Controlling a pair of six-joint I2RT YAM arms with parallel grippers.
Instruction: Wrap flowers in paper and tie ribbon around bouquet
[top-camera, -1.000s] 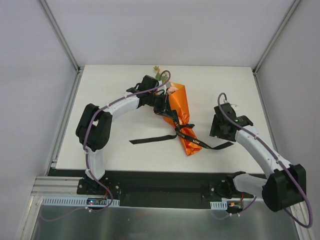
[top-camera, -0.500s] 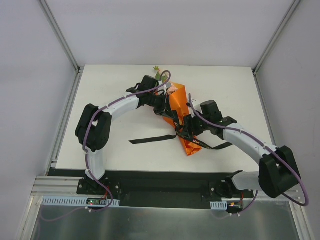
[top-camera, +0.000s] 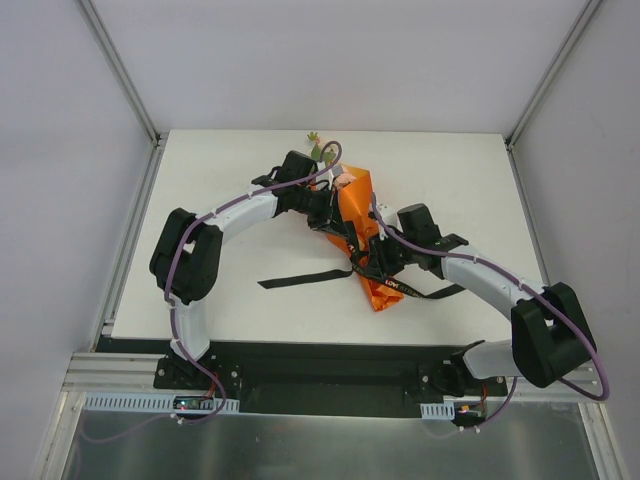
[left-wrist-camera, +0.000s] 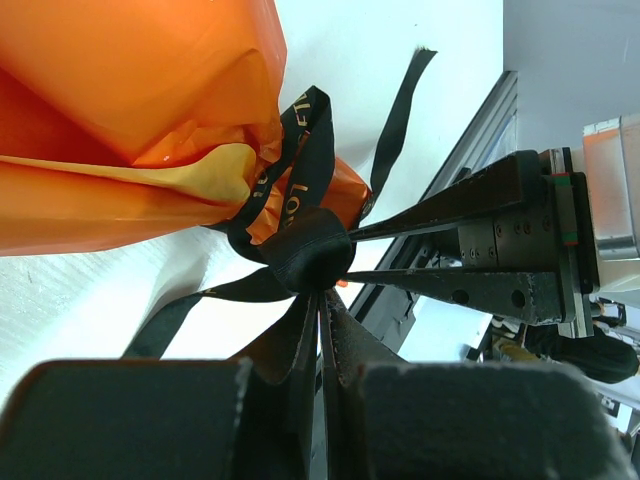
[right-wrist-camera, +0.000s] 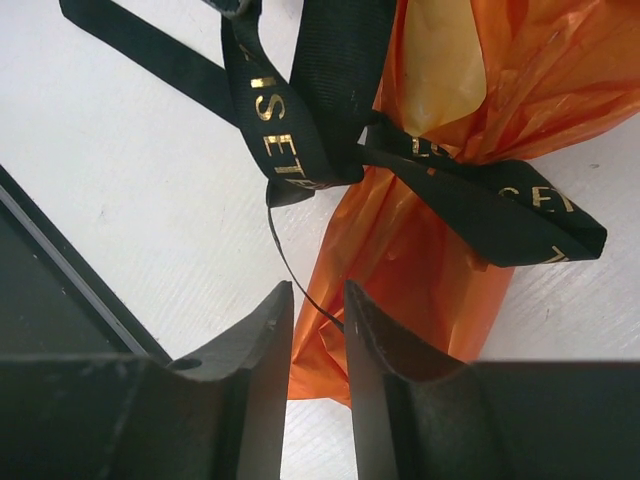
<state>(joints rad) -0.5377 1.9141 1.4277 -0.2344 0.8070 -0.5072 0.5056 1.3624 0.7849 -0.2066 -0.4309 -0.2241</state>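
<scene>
Two risks apply: with the left gripper (left-wrist-camera: 320, 350) clamped on the ribbon (left-wrist-camera: 300, 150) beside the knot (left-wrist-camera: 310, 262) and the right gripper (right-wrist-camera: 318, 300) narrow but empty over the thin end of the bouquet (top-camera: 358, 210) mid-way across the table (top-camera: 230, 180), closing may pinch paper (right-wrist-camera: 400, 250), tearing it or loosening the tie.

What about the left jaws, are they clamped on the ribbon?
Yes, the left wrist view shows the ribbon running from its knot on the bouquet down between the shut left jaws.
</scene>
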